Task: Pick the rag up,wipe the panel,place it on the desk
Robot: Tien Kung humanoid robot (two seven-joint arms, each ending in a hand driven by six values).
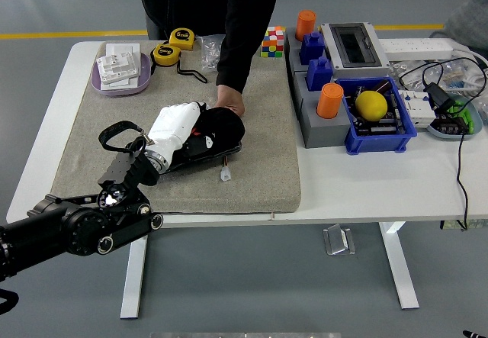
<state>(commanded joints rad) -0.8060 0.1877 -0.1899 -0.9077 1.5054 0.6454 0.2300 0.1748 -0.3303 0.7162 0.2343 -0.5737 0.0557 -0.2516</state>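
A black rag (223, 127) lies bunched on a black glossy panel (204, 155) in the middle of the grey mat (259, 170). My left hand (178, 126), white with a black arm behind it, is shut on the rag and presses it onto the panel. The rag and my hand hide most of the panel. A person at the far side rests a fist (229, 101) against the panel's far edge, touching the rag. My right arm is out of view.
A small white connector (226, 175) lies just in front of the panel. Two yellow tape measures (166, 53) and a purple tray (122, 72) sit far left. A colour cube (273, 41), grey block with orange cylinders (329, 100), blue bin with yellow ball (371, 105) and cables (450, 101) stand right.
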